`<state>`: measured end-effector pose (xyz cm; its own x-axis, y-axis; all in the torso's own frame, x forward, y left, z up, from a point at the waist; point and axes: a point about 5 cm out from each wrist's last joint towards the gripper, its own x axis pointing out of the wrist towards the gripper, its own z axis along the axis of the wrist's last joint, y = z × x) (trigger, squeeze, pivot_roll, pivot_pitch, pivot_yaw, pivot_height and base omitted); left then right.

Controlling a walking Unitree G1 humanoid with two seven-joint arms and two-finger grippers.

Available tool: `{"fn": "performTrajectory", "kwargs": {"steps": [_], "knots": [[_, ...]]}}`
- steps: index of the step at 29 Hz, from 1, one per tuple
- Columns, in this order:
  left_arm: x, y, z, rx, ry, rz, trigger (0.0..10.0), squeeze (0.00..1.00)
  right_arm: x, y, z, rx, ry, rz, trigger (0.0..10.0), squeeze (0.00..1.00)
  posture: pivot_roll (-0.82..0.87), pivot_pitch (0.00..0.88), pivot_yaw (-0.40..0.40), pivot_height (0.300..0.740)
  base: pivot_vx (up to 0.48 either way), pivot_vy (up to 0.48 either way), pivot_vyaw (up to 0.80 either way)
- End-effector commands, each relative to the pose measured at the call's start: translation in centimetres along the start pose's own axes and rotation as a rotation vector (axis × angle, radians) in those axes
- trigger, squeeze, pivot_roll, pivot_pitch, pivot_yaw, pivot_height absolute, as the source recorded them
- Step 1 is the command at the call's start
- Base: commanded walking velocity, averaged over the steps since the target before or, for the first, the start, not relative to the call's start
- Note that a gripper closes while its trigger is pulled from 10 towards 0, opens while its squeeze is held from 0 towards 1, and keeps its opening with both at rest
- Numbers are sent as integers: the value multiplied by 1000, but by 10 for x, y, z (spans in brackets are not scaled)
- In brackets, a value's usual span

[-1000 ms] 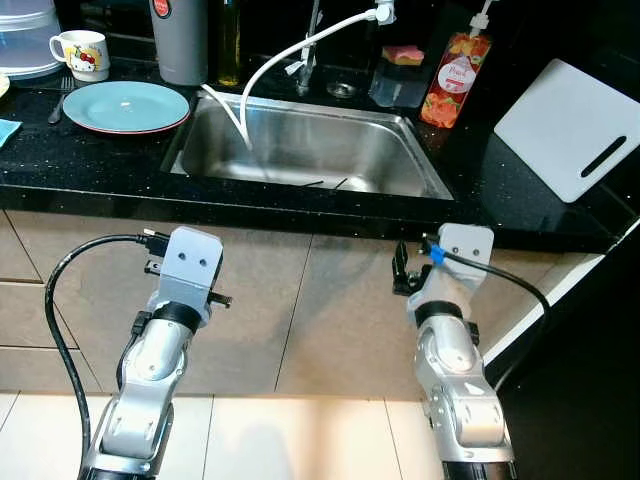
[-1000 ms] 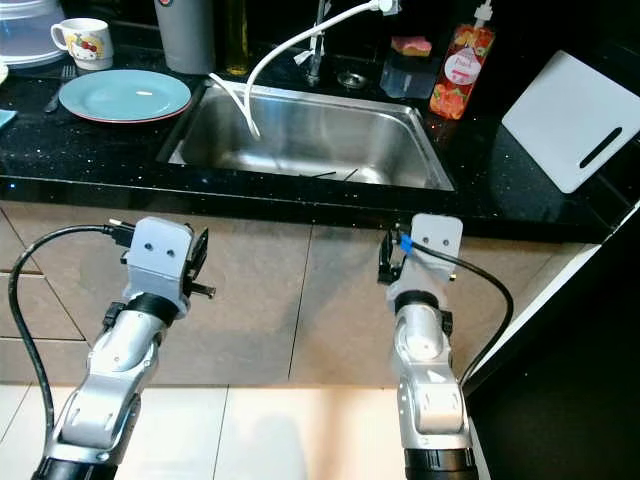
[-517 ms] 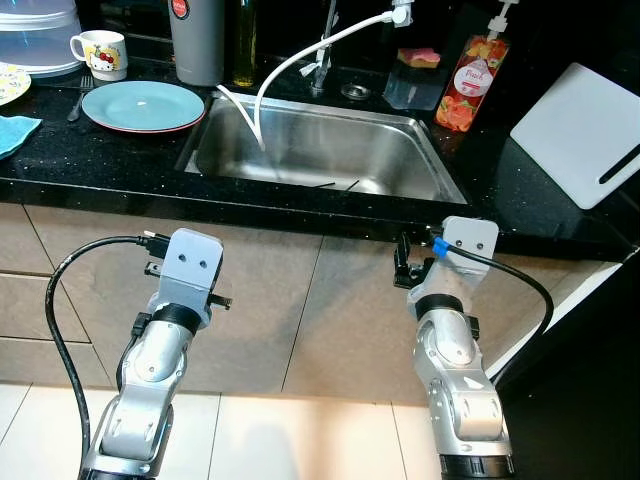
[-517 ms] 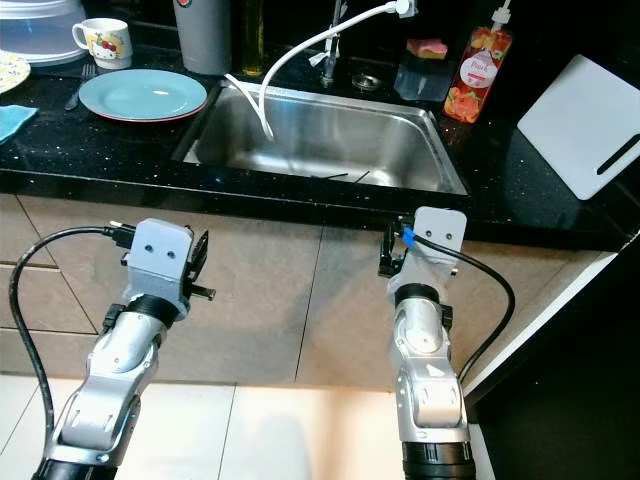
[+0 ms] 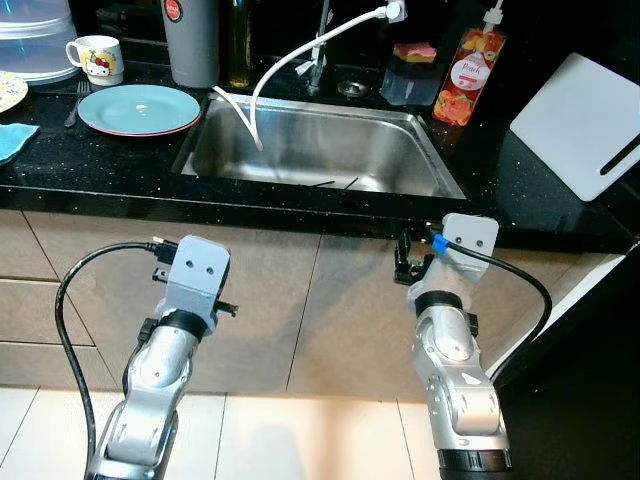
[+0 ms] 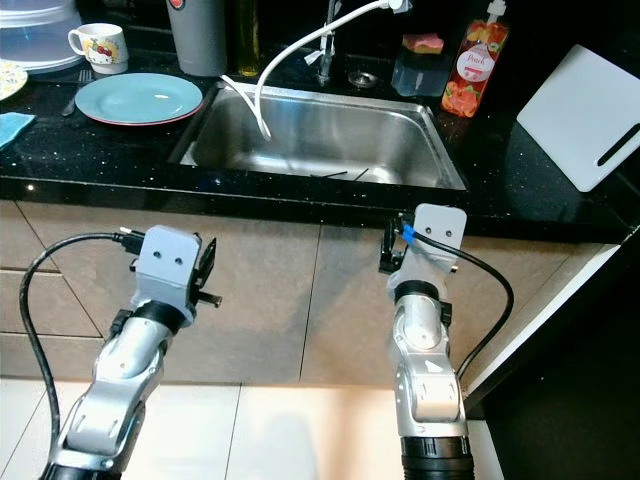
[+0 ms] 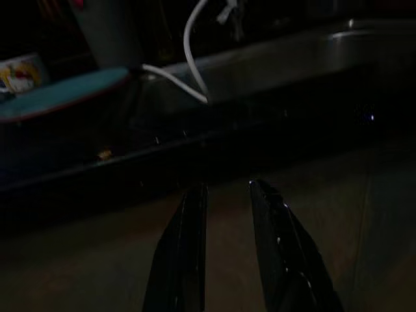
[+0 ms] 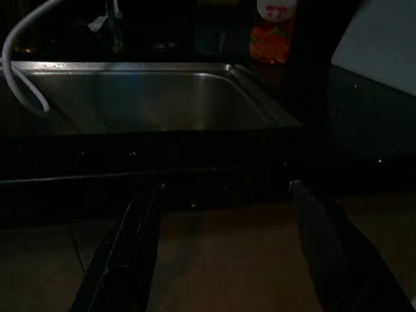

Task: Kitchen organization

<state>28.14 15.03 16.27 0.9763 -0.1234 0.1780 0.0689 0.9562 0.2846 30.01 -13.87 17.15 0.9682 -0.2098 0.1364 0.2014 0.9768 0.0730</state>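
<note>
Fingers of both grippers hang apart and empty below the black desk (image 5: 90, 175). Left eye view: one teal plate (image 5: 139, 108), one cartoon mug (image 5: 93, 56), one steel sink (image 5: 320, 150), one fruit-labelled bottle (image 5: 469, 72) whose writing is perhaps too small to read. Left wrist view: left gripper (image 7: 227, 192) narrowly parted. Right wrist view: right gripper (image 8: 224, 195) spread wide before the sink.
</note>
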Motion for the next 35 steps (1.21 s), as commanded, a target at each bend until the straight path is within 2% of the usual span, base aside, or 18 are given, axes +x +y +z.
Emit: {"fn": "performTrajectory", "kwargs": {"steps": [1, 7, 19, 35], "knots": [[-1, -2, -2, -10, 19, 4, 10000, 0, 0, -2, -2, -4, 3, -11, 10000, 0, 221, 0, -98, 740, 0, 0, 0], [-4, -6, -4, -14, 25, -10, 10000, 0, 0, -1, -2, -9, 1, -2, 10000, 0, 208, 0, -110, 740, 0, 0, 0], [-3, -4, -5, -13, 32, 12, 10000, 0, 0, 0, -4, -8, 8, 1, 10000, 0, 219, 0, -115, 740, 0, 0, 0], [4, -3, 4, 2, 4, -8, 10000, 0, 3, 1, -1, 15, -5, -18, 10000, 0, 245, 3, -105, 740, 0, 0, 0]]}}
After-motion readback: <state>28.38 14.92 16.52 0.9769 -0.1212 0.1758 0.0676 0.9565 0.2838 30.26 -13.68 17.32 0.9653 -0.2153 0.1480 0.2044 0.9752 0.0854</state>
